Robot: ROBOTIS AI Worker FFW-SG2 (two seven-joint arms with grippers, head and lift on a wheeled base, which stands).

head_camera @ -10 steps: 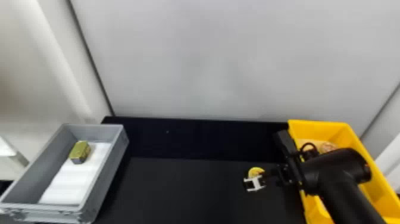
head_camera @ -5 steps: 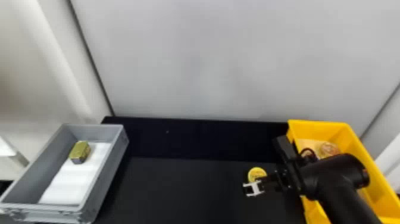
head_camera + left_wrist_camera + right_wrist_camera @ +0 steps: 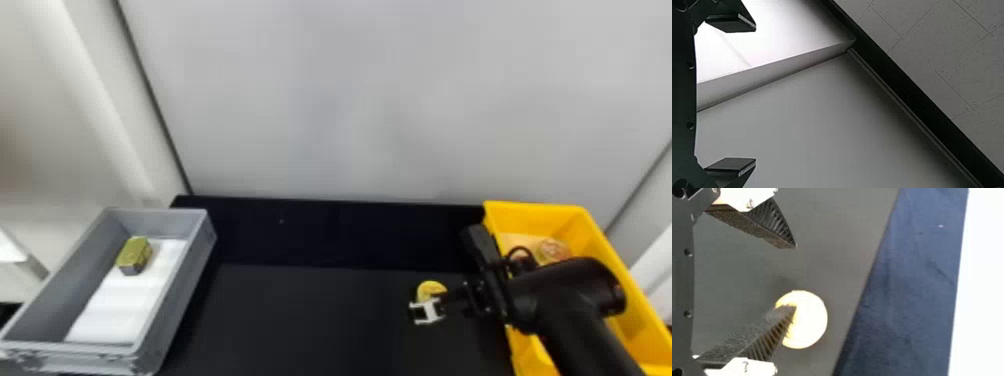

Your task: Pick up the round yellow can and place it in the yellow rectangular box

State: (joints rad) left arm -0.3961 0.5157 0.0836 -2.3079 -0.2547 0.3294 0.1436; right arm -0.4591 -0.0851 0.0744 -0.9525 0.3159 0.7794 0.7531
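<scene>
Left gripper (image 3: 755,94) idle, fingers spread, nothing between, facing pale panels. Right gripper (image 3: 795,276) over black tabletop (image 3: 310,320), fingers released, holding nothing; one fingertip overlaps the can's edge in the wrist view, can't tell if touching. Round yellow can (image 3: 809,321) lies on the tabletop, round face up, left of yellow rectangular box (image 3: 520,215). Step: lining up the grasp, looks off-centre. Next needs a sideways shift to get the can between both fingers, then close, lift, carry right to the box. Risk: closing now nudges it away.
</scene>
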